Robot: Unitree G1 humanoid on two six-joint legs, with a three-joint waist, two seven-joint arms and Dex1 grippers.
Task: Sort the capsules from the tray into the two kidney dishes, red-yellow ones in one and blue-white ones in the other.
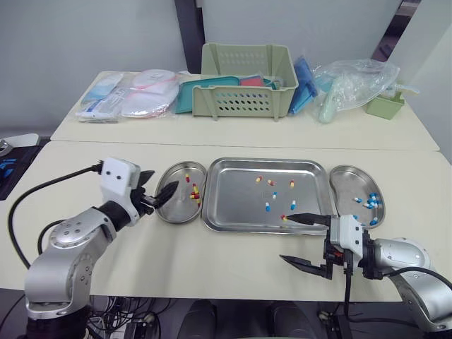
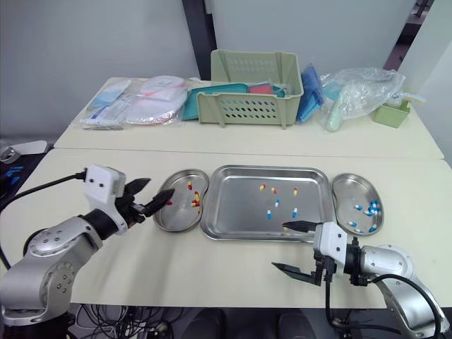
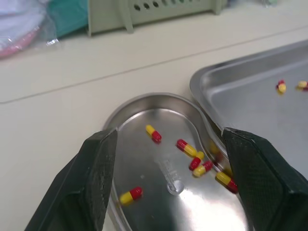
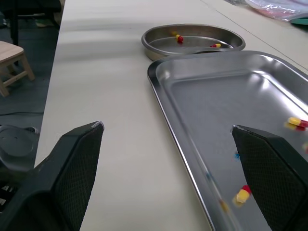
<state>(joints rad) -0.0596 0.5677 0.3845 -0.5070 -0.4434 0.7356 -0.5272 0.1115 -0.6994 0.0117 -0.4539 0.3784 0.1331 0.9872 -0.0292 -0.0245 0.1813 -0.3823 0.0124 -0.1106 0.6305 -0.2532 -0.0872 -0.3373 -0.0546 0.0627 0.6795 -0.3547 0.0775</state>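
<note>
The steel tray (image 1: 236, 205) lies mid-table and holds several loose capsules, red-yellow (image 1: 292, 183) and blue-white (image 1: 268, 206). Touching its left side, the left kidney dish (image 1: 169, 205) contains several red-yellow capsules (image 3: 186, 147). On the tray's right, the right kidney dish (image 1: 349, 185) holds several blue-white capsules (image 1: 372, 202). My left gripper (image 1: 162, 185) is open and empty over the left dish's outer rim. My right gripper (image 1: 287, 238) is open and empty at the tray's front edge, one finger near a red-yellow capsule (image 1: 284, 218), the other over bare table.
A second table behind carries a green basket (image 1: 247, 88), packaged supplies (image 1: 131, 95), a plastic bag (image 1: 353, 85) and a small green box (image 1: 385, 106). A black cable (image 1: 42, 191) loops through the air by my left arm.
</note>
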